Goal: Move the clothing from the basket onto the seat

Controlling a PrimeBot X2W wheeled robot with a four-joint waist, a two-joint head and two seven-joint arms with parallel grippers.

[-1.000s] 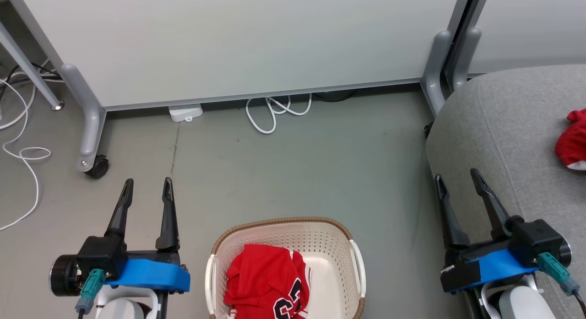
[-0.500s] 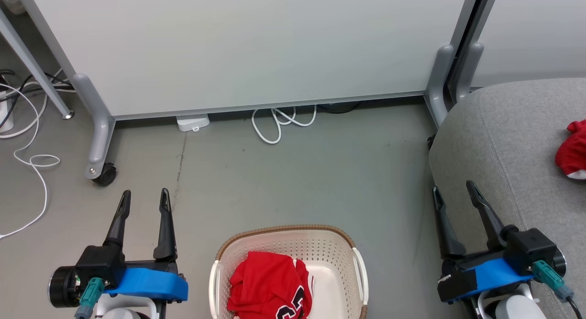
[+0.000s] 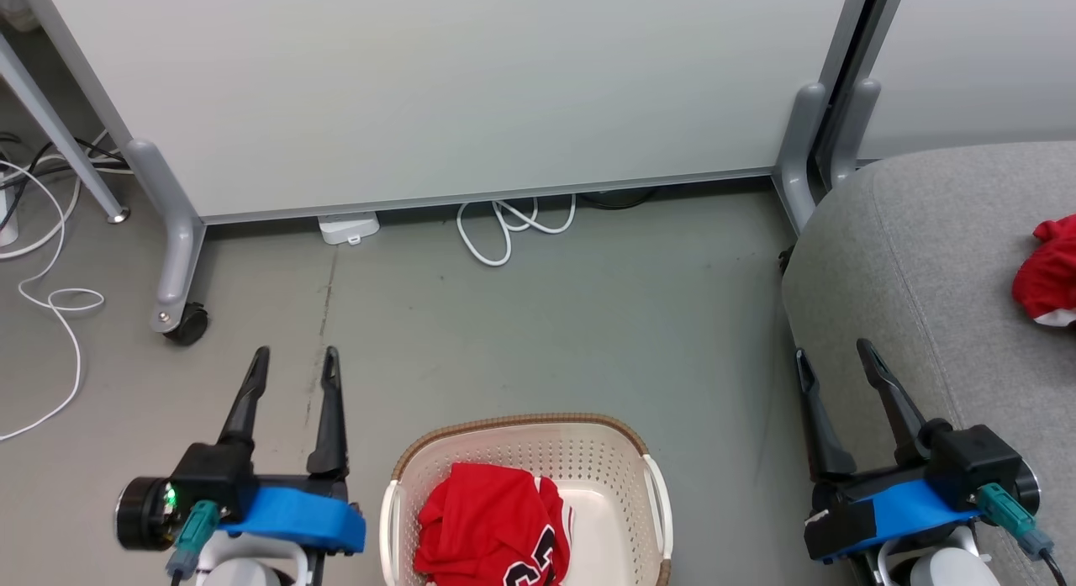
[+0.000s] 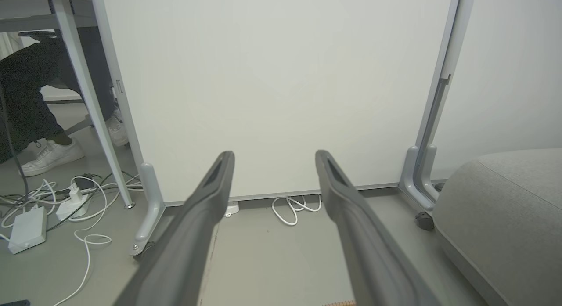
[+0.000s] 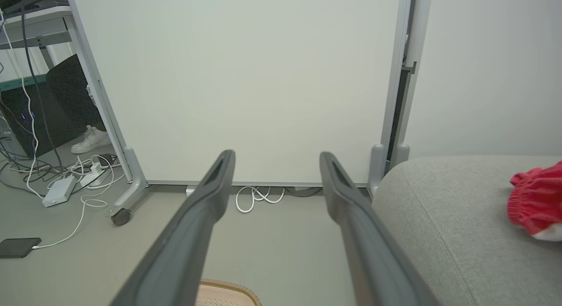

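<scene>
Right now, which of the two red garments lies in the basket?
The jersey with black, white-edged numbers lies in the basket; the other red garment, showing a white patch, lies on the grey seat.

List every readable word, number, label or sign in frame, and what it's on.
Jersey in the basket: black, white-edged digits, folded and cut off by the picture's edge. They could be "23" but are too cropped to confirm.
Red garment on the seat: a white patch shows, with no lettering legible.
White adapter on the floor: no readable marking.
There is no other text.
</scene>
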